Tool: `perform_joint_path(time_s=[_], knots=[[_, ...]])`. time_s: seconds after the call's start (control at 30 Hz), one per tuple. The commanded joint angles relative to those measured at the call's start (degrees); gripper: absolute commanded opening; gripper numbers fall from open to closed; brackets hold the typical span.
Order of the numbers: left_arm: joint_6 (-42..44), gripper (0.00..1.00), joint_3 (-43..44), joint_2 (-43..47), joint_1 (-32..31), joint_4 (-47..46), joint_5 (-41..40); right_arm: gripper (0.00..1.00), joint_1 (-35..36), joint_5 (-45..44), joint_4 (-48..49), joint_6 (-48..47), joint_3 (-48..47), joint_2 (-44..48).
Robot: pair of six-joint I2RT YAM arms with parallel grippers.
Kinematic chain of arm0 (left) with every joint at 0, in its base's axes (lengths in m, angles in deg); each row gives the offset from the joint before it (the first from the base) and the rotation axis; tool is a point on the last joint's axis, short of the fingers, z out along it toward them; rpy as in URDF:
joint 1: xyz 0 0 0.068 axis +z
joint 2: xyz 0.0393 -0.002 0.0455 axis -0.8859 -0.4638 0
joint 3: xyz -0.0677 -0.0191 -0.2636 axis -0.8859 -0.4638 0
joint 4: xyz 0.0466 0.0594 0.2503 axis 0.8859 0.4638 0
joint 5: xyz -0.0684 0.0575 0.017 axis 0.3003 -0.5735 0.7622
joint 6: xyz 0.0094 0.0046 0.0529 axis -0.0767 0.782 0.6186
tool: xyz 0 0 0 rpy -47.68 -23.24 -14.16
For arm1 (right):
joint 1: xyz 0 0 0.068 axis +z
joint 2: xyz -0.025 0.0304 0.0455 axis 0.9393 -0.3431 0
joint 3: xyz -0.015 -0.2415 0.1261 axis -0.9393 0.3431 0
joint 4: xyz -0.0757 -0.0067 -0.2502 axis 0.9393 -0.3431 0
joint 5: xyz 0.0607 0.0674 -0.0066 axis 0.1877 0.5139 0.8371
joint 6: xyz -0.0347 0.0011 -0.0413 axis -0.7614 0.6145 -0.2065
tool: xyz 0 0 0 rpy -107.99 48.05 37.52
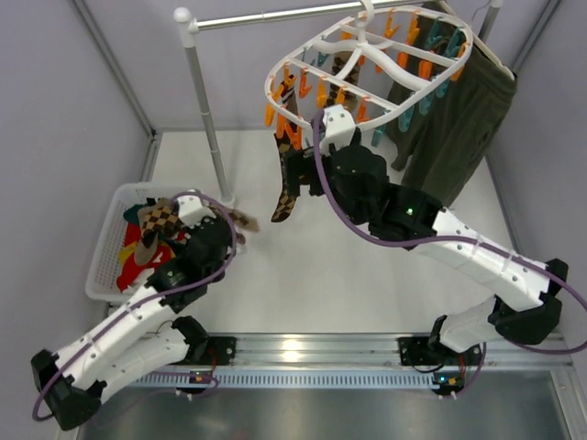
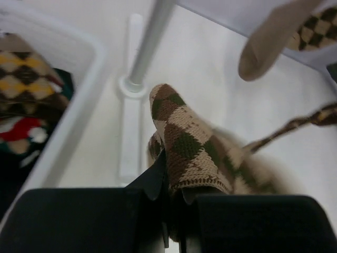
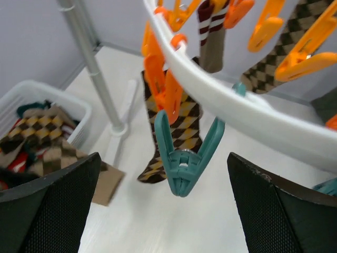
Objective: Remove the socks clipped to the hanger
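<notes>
**Socks on the line:** The white oval hanger (image 1: 367,41) hangs from the rail stand (image 1: 206,119) in the upper middle of the overhead frame. Orange clips (image 3: 163,87) and teal ones line its rim. Socks are clipped to it. A dark argyle sock (image 1: 287,188) dangles from the rack's lower left edge, above the pale worktop (image 1: 348,284). In the right wrist view, a brown striped sock (image 3: 210,37) and a second argyle sock (image 3: 271,66) are pinned along the top of the frame.

The right end effector (image 3: 164,179) is released, its black fingers (image 3: 47,211) spread wide at the lower corners of its own view. A teal clip (image 3: 184,158) hangs from the rim between them, touching neither.

At lower left of the overhead frame, the left arm reaches toward the foot of the rail stand. In its wrist view, the left end effector (image 2: 171,190) is clenched on a brown-and-tan sock (image 2: 184,142), whose rounded end stands up above the fingers. The stand's base lies just beyond it, in the upper middle of that frame.

At the left edge, beside that arm, a white basket (image 1: 99,275) holds a heap of loose socks (image 1: 138,252) in argyle, red and dark colours. A dark olive garment (image 1: 459,128) hangs at upper right, just behind the hanger.
</notes>
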Motion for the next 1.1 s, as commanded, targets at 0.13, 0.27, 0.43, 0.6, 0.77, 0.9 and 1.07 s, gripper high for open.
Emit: perform_joint_path(time_s=[0.13,0.27,0.43,0.6,0.77,0.9,1.07], knots=[[-1.24,0.01,11.77,7.57,14.52,25.05,1.83,1.00,-0.67,30.16,-0.65,1.16,9.74,12.90],[-1.06,0.00,23.80,-2.26,24.34,30.94,6.91,0.99,-0.58,35.09,1.19,0.11,17.38,20.70],[3.49,0.00,34.27,-10.18,39.11,33.76,14.12,0.99,-0.58,34.84,1.28,-0.69,23.89,28.45],[5.44,0.00,36.67,-16.78,55.56,34.91,15.12,0.99,-0.58,31.94,3.74,-0.95,31.89,38.03],[1.49,0.00,32.98,-28.01,57.68,33.85,19.31,1.00,-0.58,30.26,6.55,-1.56,38.13,42.78],[-1.76,0.00,30.17,-41.54,58.21,31.65,26.50,0.99,-0.58,30.70,8.31,-1.31,41.57,43.76],[-4.14,0.00,27.62,-49.92,59.44,29.38,27.32,0.99,-0.58,31.41,9.55,-0.86,43.68,44.28]])
